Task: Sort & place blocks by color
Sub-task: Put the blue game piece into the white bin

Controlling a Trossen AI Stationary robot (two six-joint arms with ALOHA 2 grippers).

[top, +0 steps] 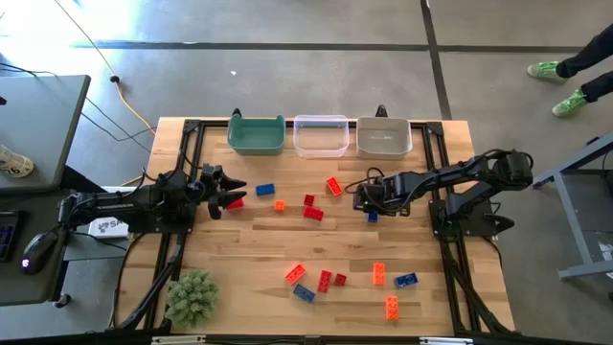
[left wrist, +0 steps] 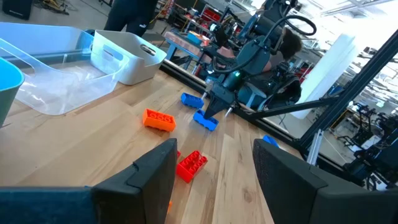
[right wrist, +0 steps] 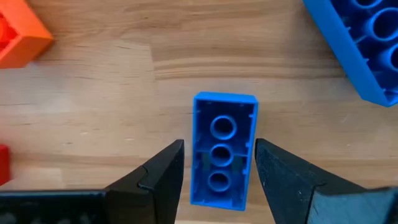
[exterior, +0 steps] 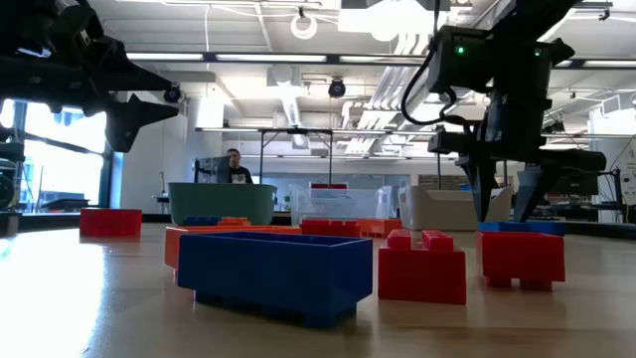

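Right wrist view shows our right claw [right wrist: 217, 171] open around a small blue block [right wrist: 222, 149] on the table [right wrist: 124, 93], not squeezing yet. If we close crooked, it may slip away. Our left claw [top: 225, 190] waits open, empty.

You have small studded blocks [top: 313, 212] in red, orange and blue scattered flat on the wood. 1 blue block [right wrist: 222, 149] lies underside up right of centre; several more cluster near the near edge.
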